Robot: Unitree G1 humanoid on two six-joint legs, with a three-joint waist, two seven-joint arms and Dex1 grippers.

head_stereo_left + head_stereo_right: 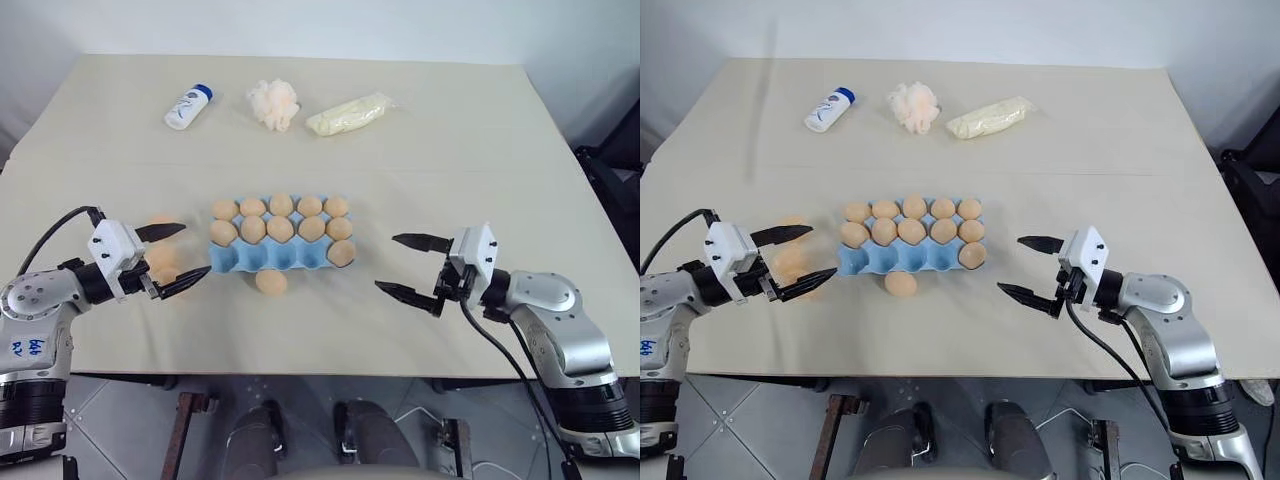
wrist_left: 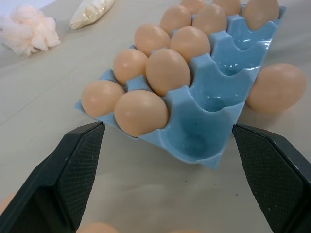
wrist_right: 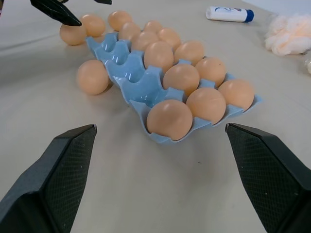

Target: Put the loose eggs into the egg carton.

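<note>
Eleven eggs sit in the carton [image 1: 262,258] mid-table, four near-row cups empty; one loose egg [image 1: 270,282] lies just beside its near edge; more eggs [image 1: 160,262] lie by the left gripper [image 1: 174,254], its fingers spread wide, holding nothing; the right gripper [image 1: 409,266] hangs apart too, well right of the carton.

Eleven cartoned eggs [image 1: 281,229], four loose eggs [image 1: 270,282].
</note>
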